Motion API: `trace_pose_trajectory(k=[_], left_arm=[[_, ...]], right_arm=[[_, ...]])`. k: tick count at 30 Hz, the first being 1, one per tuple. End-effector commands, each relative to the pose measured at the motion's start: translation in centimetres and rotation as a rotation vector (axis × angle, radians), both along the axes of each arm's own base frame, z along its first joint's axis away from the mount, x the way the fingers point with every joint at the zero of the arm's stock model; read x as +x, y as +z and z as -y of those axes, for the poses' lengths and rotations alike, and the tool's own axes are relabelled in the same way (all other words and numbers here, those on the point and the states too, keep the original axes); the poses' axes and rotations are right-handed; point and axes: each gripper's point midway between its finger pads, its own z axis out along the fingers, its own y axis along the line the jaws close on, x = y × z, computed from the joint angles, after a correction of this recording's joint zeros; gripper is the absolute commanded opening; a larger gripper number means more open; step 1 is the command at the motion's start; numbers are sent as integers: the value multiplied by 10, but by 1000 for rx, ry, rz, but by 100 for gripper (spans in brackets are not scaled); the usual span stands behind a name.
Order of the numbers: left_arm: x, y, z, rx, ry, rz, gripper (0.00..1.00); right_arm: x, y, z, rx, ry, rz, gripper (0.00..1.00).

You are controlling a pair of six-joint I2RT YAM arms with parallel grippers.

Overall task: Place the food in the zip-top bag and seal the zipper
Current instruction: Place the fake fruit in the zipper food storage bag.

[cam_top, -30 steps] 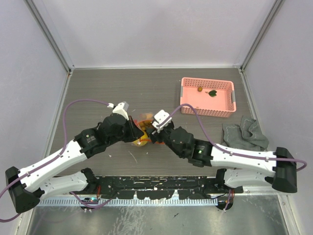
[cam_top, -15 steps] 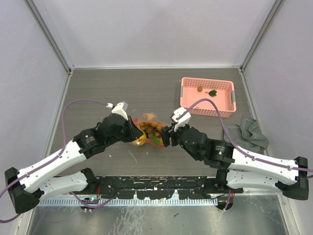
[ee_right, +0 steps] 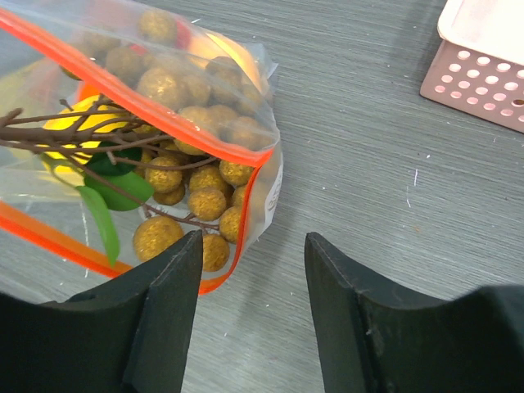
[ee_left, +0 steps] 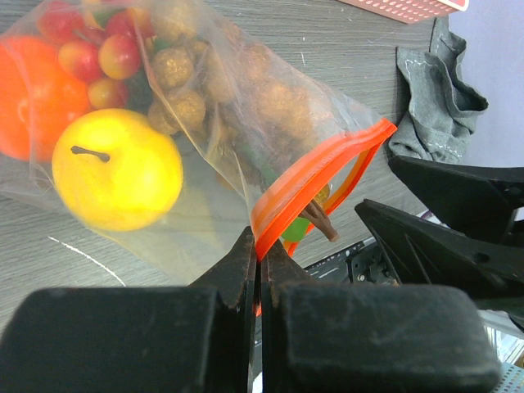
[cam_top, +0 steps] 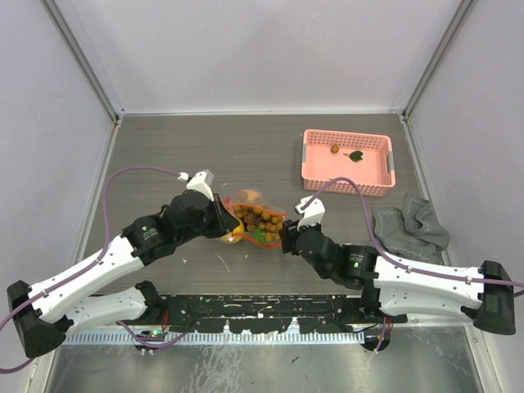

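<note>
Zip-top bag (cam_top: pixel 252 219) lies on the bench (cam_top: pixel 164 155), fruit (ee_left: pixel 115 168) inside. Left pincer (ee_left: pixel 257 248) pinches the zipper (ee_left: pixel 319 164); right pincer (ee_right: pixel 254 241) stands spread at the mouth. Risk: the twig (ee_right: pixel 90 135) crossing the opening could stop the strip closing.

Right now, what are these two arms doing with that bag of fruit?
The left gripper is pinched shut on the red-orange zipper of the zip-top bag. The yellow fruit and brown balls are inside. The right gripper hovers open at the bag's mouth, which is not yet sealed. Some twigs poke out of it.
</note>
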Motion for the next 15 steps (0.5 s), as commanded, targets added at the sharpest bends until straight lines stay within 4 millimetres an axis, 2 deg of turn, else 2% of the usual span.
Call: trace_pose_trajectory(k=[1, 4, 8, 10, 14, 15], left_arm=[[1, 18, 2, -50, -12, 52, 0], [1, 19, 2, -50, -13, 52, 0], [0, 17, 1, -42, -15, 50, 0], [-1, 18, -1, -35, -15, 53, 0], [0, 24, -9, -14, -5, 75, 0], [-1, 24, -11, 0, -4, 78, 0]], right_arm=[[14, 15, -8, 123, -87, 50, 55], [15, 12, -19, 129, -68, 44, 53], [19, 11, -26, 107, -74, 48, 43], [20, 12, -25, 99, -80, 49, 33], [21, 22, -20, 82, -94, 53, 2], [20, 28, -19, 80, -91, 53, 0]])
